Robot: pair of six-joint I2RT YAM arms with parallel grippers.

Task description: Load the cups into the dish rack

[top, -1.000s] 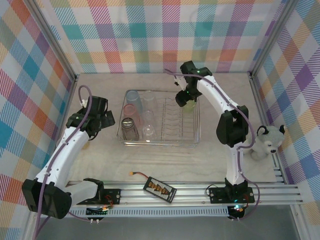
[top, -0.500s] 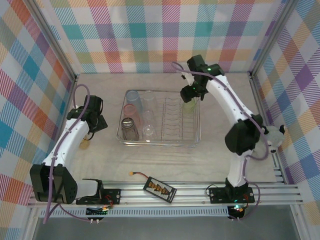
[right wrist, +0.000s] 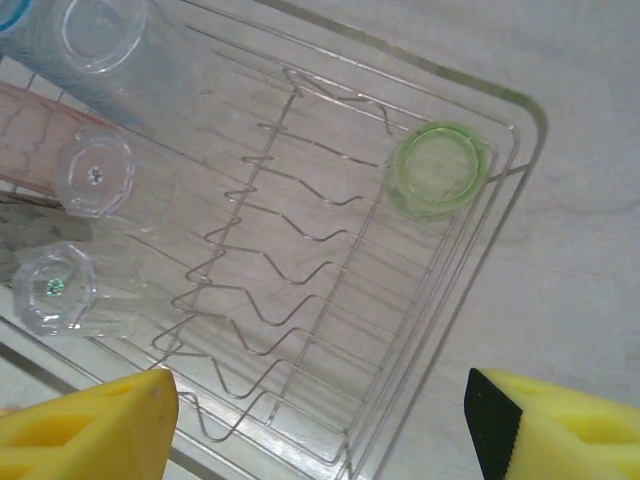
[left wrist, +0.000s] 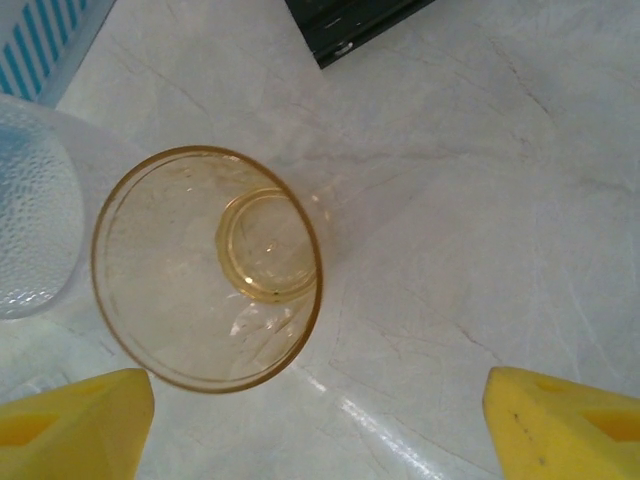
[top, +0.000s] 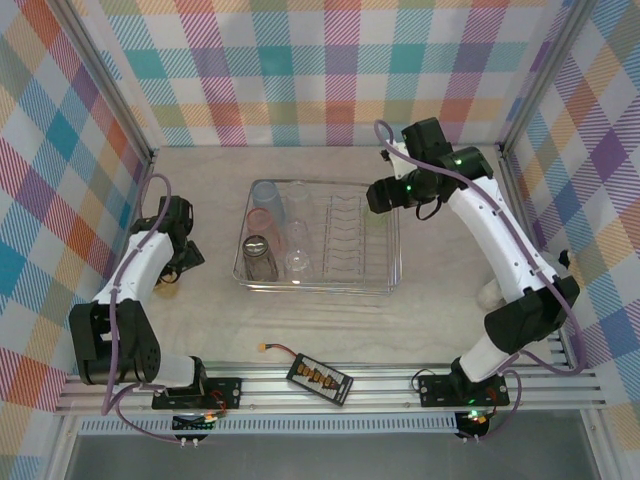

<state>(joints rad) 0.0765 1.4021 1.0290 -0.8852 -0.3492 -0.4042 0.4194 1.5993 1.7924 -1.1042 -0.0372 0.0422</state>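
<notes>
Dish rack sits mid-surface, long axis 9 to 3 in the overhead view, plate wires in its right half. Left half is packed: blue cup at 11, pink cup next to it, grey cup at 7, clear cups in a column just right of them. Green cup stands on end in the rack's 1 o'clock corner, close against the rim; mouth up or down, cannot tell. Right gripper hangs over that end, spread wide, nothing between the fingers. Yellowish cup is outside the rack, at its 9, upright on bare surface, mouth up, axis vertical. Left gripper is above it, spread and empty; the cup lies toward its 10, not between the fingers. Dimpled clear thing sits just beside the cup at 9; black block at 12, apart. Black pack with a wire lies at the rack's 6.
</notes>
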